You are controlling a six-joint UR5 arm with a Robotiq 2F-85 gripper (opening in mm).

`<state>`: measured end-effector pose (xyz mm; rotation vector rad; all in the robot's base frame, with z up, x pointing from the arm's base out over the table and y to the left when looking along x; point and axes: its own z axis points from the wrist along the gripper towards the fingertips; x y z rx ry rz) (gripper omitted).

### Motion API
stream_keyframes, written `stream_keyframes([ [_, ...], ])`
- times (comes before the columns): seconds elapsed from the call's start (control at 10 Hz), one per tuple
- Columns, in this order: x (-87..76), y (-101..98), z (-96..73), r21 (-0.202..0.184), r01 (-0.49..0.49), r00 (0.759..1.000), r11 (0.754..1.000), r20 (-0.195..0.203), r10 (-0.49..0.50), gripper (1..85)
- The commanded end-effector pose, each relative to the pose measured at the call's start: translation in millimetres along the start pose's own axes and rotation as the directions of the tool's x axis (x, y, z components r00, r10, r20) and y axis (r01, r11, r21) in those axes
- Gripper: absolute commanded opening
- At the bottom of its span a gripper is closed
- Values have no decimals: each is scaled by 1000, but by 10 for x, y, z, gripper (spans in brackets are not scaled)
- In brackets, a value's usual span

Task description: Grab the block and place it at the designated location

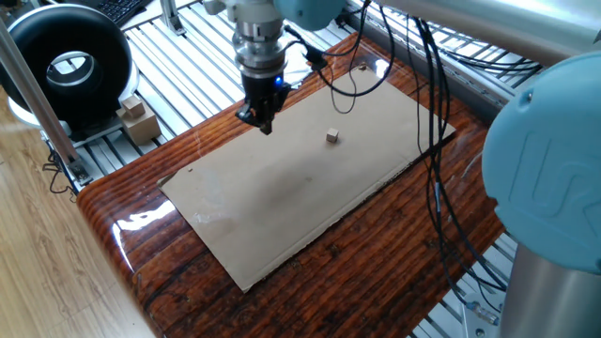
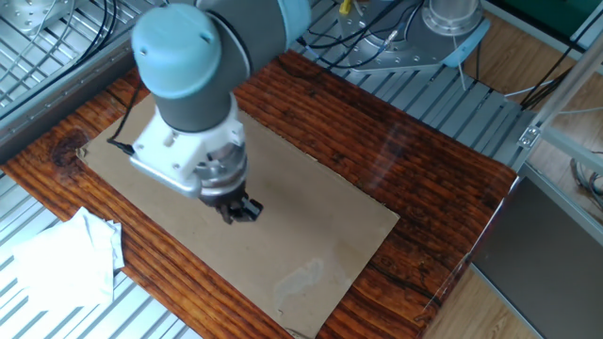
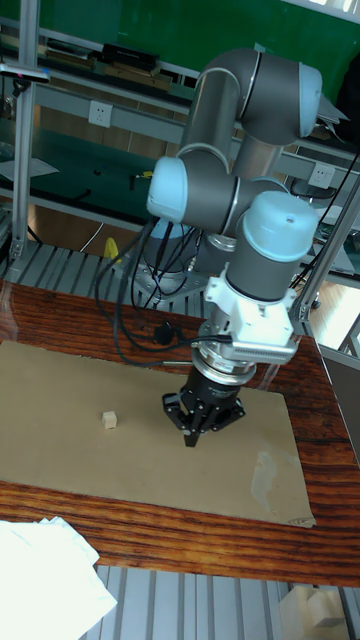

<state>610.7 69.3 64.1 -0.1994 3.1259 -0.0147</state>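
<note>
The block point(image 1: 332, 137) is judged light and rigid, best pinched across opposite flat faces. The claw point(image 1: 262, 124), beside the block, appears pressed together, empty.

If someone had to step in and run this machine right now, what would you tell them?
Gripper: empty, fingertips drawn together, hovering over the cardboard sheet.
Block: lying free on the cardboard, apart from the gripper; also seen in the tall fixed view.
Drop-off mark: I cannot find it in any view.
Done: nothing that shows; the block is not picked up.
Left: find the mark, bring the gripper to the block, grasp it, carry it there and let go.
</note>
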Motion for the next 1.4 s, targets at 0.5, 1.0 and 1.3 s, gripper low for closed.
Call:
stream_keyframes([
  [0.5,-179,257,-50,-78,-219,972,973,66,224,10],
  [1.0,-161,210,-57,-62,-213,974,975,68,217,10],
  [1.3,-127,163,-37,-43,-198,978,979,56,201,10],
])
